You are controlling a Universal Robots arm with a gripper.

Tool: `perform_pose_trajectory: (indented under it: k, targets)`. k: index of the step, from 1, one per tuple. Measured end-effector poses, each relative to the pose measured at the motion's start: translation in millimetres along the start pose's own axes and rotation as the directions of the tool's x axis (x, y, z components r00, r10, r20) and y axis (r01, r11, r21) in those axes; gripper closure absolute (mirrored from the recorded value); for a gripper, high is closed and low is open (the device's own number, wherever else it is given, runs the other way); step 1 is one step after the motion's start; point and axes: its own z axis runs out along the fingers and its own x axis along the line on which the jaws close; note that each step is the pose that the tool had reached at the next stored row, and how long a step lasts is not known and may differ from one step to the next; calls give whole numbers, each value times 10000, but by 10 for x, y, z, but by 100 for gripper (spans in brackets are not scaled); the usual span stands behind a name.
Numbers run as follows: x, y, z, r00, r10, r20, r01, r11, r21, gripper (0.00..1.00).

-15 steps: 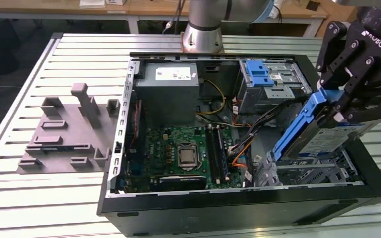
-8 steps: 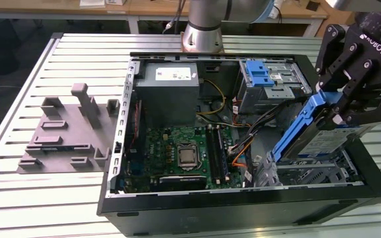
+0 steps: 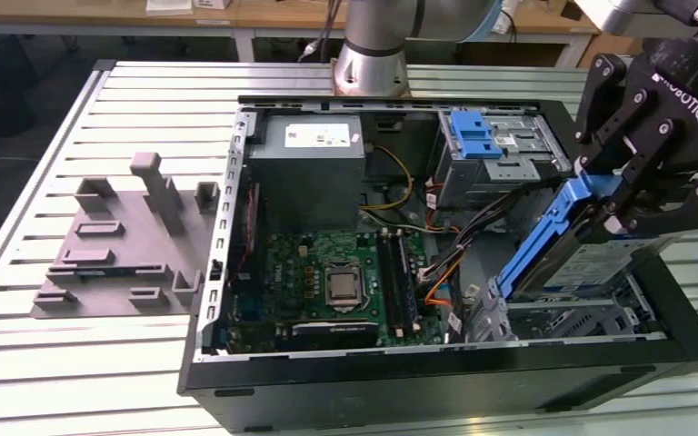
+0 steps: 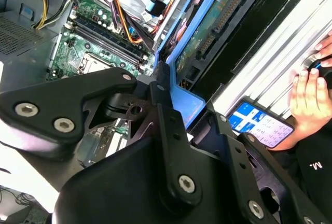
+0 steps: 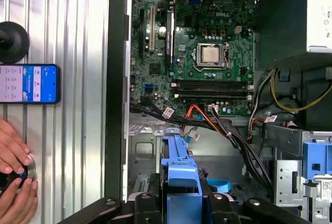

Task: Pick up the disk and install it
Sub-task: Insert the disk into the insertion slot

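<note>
The exterior view shows, at its left, a grey holder plate with raised brackets and a tall post, lying on the slatted metal table. Next to it, toward the middle, stands the open computer case, lying on its side. Inside the case there is a green motherboard with the processor socket in its centre, and above it the grey power supply with a white sticker. Further to the exterior view's right is the silver metal cage with a blue plastic latch. Bundles of black, orange and yellow cables run between the motherboard and the cage.

At the exterior view's right, the black gripper is clenched around the disk, grasping it by its blue plastic frame. The disk is tilted, with its lower end inside the case over the drive bay in the near right corner, and its upper end between the fingers.

In the first wrist view the blue frame of the disk is seen between the gripper fingers, above the bay. On the table outside the case lies a phone with a lit screen, and a person's hand rests on a round knob just beside it.

In the second wrist view the disk shows its green circuit board side, and the hand is near the phone.
</note>
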Motion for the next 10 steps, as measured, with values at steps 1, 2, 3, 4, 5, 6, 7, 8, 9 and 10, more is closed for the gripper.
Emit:
perform_pose_trajectory:
  k: [1,2,3,4,5,6,7,8,9,10]
  targets:
    - [0,0,8,10000,0,1,0,10000,0,64]
    - [1,0,17,10000,1,4,-1,10000,0,64]
    - [1,0,27,10000,1,6,-1,10000,1,64]
    - [1,-1,37,10000,1,8,-1,10000,1,64]
    - [2,-1,50,10000,0,11,0,10000,1,64]
    - [2,-1,65,10000,0,14,0,10000,1,64]
    - [3,-2,81,10000,0,14,0,10000,1,64]
    - [4,-2,99,10000,0,14,0,10000,0,64]
    - [4,-3,117,10000,0,14,0,10000,0,64]
    - [5,-3,135,10000,0,16,0,10000,0,64]
